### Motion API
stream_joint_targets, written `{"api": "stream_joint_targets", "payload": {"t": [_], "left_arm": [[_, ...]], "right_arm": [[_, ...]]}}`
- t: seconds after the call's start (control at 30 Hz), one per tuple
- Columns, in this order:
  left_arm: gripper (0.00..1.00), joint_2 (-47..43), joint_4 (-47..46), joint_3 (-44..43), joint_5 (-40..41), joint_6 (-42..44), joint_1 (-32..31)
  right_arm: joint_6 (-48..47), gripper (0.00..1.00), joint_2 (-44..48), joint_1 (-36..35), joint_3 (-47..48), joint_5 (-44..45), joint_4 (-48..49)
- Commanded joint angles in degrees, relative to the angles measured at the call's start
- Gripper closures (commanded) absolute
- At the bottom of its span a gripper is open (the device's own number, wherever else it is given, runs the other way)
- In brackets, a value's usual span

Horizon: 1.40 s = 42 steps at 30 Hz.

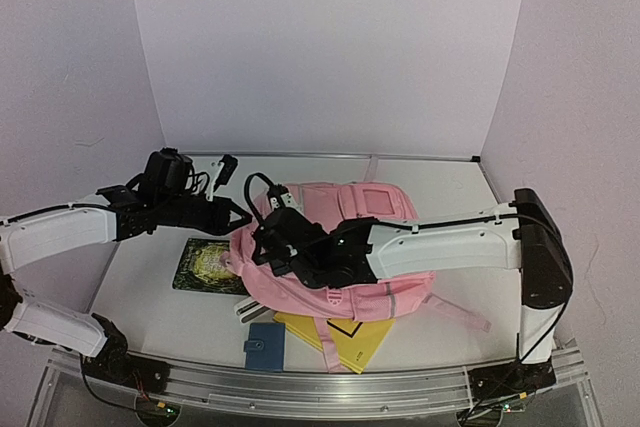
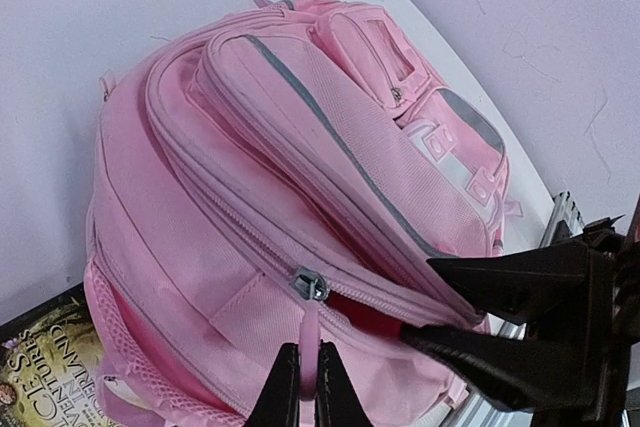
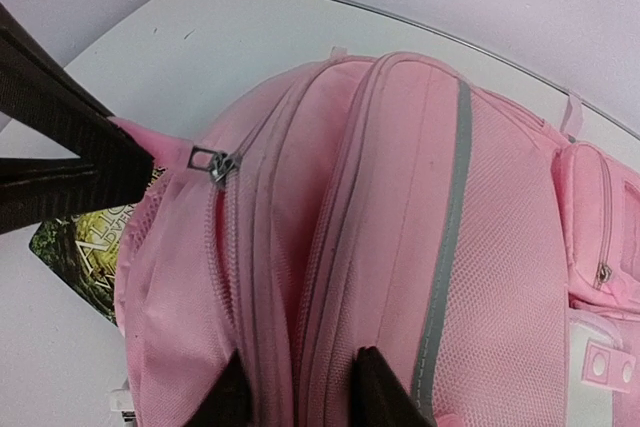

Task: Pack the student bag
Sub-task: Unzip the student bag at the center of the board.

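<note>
The student bag [image 1: 385, 209] is lying centre-frame on the table [image 1: 440, 182]. It is judged soft, light and slumping, best taken by seams or tabs. The left claw [image 2: 303, 355] is pinching the pink zipper pull [image 2: 309, 327]; the right claw [image 3: 300, 359] is clamping the adjoining fold.

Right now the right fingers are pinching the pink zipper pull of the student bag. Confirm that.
Not the right ones. The left fingers are pinching the pink zipper pull of the student bag; the left wrist view shows them shut on it.
</note>
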State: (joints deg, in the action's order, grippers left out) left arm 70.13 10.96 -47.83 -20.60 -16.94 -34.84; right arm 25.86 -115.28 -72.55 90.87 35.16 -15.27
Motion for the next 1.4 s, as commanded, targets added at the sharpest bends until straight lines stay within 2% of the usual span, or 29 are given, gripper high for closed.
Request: {"api": "stream_joint_targets", "payload": {"t": [0.0,0.1,0.2,0.33,0.57,0.8,1.23,1.37], "left_arm": [[1.0,-2.01,-0.27,-2.42,10.34,-1.35,0.74],[1.0,0.16,2.37,-5.71,16.12,-2.42,0.97],[1.0,3.34,3.49,-9.08,18.29,-2.28,1.43],[1.0,7.85,2.96,-12.94,18.61,-1.79,3.83],[1.0,16.34,-2.86,-17.37,9.84,-2.67,10.09],[1.0,27.18,-7.0,-22.44,0.95,-1.99,11.06],[1.0,40.81,-14.44,-31.47,-16.25,-0.21,11.27],[1.0,45.84,-13.62,-35.7,-18.57,0.22,11.17]], "right_arm": [[-1.22,0.82,6.5,2.42,-2.77,4.84,-4.27],[-3.66,0.92,10.53,2.42,-5.51,2.84,-2.86],[-6.44,0.99,15.47,2.31,-9.48,-0.03,-0.27],[-7.63,1.0,21.76,2.31,-13.72,-1.54,2.05],[-8.19,1.0,31.83,2.3,-21.14,-6.36,9.27],[-7.94,1.0,38.28,2.33,-26.45,-8.87,18.16],[-7.61,1.0,41.04,2.32,-31.94,-11.56,31.59],[-7.83,1.0,42.46,2.33,-34.05,-11.58,35.49]]}}
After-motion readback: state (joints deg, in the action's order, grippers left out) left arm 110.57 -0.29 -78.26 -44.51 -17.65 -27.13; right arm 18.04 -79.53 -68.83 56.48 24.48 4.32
